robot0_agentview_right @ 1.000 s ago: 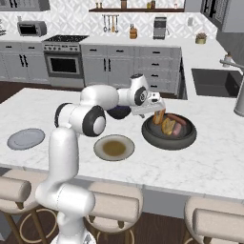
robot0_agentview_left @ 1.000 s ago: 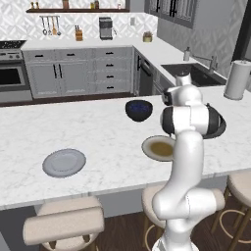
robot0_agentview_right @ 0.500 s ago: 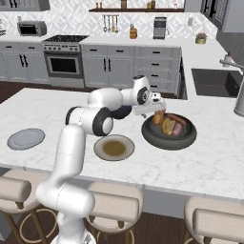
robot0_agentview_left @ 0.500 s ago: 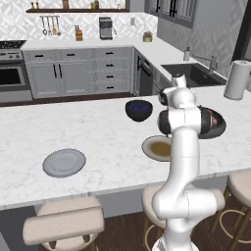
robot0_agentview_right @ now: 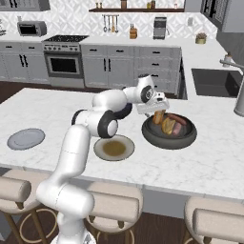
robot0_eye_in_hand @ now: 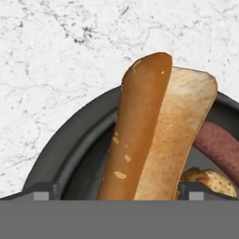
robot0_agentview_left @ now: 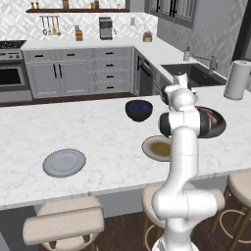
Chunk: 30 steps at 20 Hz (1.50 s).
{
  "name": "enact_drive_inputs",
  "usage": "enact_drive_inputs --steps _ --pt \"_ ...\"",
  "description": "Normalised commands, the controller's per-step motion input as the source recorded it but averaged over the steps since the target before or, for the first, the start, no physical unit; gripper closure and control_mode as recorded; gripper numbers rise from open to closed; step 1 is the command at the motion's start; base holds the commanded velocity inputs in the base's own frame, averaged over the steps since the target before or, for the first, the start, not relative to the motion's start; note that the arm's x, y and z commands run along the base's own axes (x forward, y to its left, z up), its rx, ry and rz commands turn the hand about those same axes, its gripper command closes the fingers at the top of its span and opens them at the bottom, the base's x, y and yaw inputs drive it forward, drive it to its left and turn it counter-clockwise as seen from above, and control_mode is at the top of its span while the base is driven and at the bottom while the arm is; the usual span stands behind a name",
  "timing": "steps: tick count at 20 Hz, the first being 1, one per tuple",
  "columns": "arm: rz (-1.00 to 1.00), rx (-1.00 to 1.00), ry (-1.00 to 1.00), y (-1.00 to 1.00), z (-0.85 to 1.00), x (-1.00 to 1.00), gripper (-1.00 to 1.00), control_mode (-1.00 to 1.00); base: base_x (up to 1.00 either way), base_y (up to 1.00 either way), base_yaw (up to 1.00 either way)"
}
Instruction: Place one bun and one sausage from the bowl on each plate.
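While the hand has kept its station over the far left rim of the black pan [robot0_agentview_right: 169, 132] for the past second, the arm behind it has reshuffled: the elbow has swung round in the right base view, and the end effector [robot0_agentview_right: 155, 110] has settled a little lower toward the food. Its jaws stand fully wide and hold nothing.

From the hand view, the end effector [robot0_eye_in_hand: 119, 191] sits with its tips on either side of one bun [robot0_eye_in_hand: 154, 135]. That bun is propped on end against the pan's rim, brown crust to the left and pale face to the right. One sausage [robot0_eye_in_hand: 217, 140] lies at the right edge of that frame, and a second bun [robot0_eye_in_hand: 207, 179] peeks out at the lower right.

My reading is that the approach is done and the bun is lined up for a grasp, though no fingertip seems to touch it yet.

Both plates on the desk [robot0_agentview_right: 209, 162] are bare. The cream-rimmed plate [robot0_agentview_right: 113, 147] is just left of the pan, mid-frame, and the grey plate [robot0_agentview_right: 26, 138] is far off at the left edge. The navy bowl [robot0_agentview_left: 138, 110] stands apart, at the centre of the left base view. No item has been delivered yet, so all four placements remain.
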Motion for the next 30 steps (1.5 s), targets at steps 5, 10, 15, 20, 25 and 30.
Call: enact_drive_inputs --steps 5,10,15,20,25,30 --pt "0.0 0.0 0.03 -0.24 -0.4 0.08 -1.0 -1.0 0.0 0.0 0.0" --pt "0.0 0.0 0.0 -0.45 -0.32 -0.02 -1.0 -1.0 0.0 0.0 0.0" --pt "0.0 0.0 0.01 -0.27 -0.49 0.0 -1.0 -1.0 0.0 0.0 0.0" --pt "0.0 0.0 0.09 -0.01 -0.68 0.0 -1.0 -1.0 0.0 0.0 0.0" --pt "0.0 0.0 0.1 -0.23 -0.82 0.0 1.0 -1.0 0.0 0.0 0.0" --pt "0.01 0.0 0.06 -0.06 -0.56 0.0 1.0 -1.0 0.0 0.0 0.0"
